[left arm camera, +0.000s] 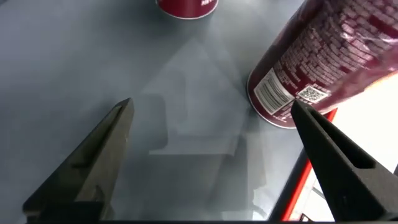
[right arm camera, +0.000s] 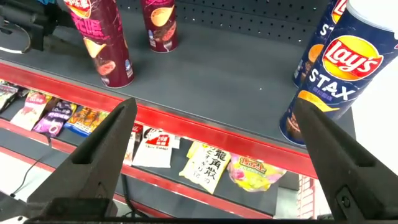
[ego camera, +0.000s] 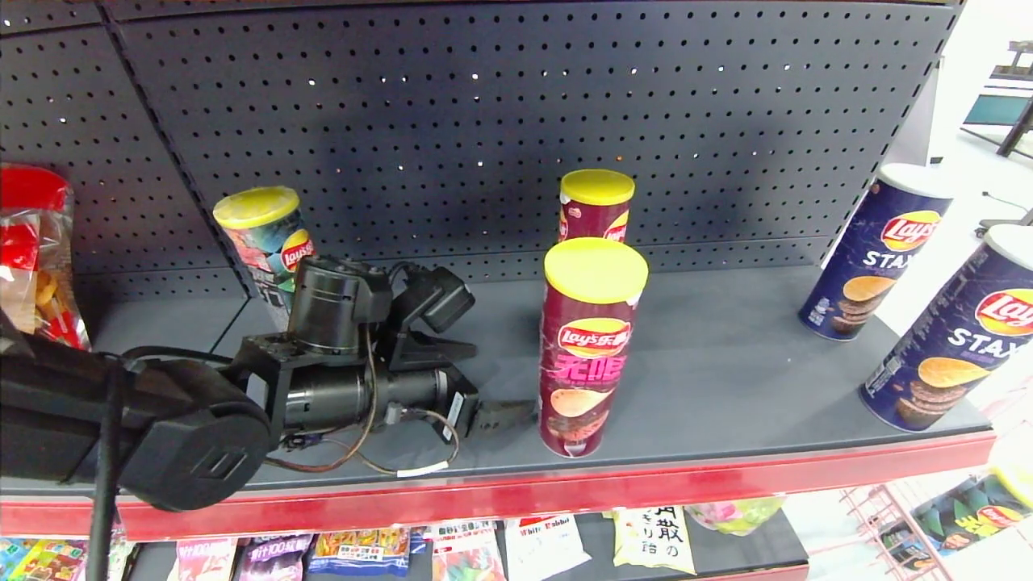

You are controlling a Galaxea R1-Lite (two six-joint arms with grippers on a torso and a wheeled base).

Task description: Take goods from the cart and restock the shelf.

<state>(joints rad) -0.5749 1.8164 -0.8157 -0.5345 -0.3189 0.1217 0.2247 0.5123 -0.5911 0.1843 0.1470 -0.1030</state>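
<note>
On the grey shelf (ego camera: 726,379) a maroon chip can with a yellow lid (ego camera: 591,347) stands upright near the red front edge. A second maroon can (ego camera: 595,206) stands behind it. My left gripper (ego camera: 504,415) rests low over the shelf just left of the front can, open and empty. In the left wrist view the front can (left arm camera: 311,62) stands just beyond one finger and the far can (left arm camera: 186,7) lies ahead of the left gripper (left arm camera: 212,104). My right gripper (right arm camera: 212,107) hangs open and empty out in front of the shelf edge, between the maroon cans (right arm camera: 102,43) and a blue can (right arm camera: 339,74).
A multicoloured yellow-lidded can (ego camera: 266,238) stands behind my left arm. Two blue cans (ego camera: 876,250) (ego camera: 948,339) stand at the shelf's right end. A red snack bag (ego camera: 32,250) sits far left. Snack packets (ego camera: 500,549) fill the lower shelf. A pink wire cart (ego camera: 888,508) is at lower right.
</note>
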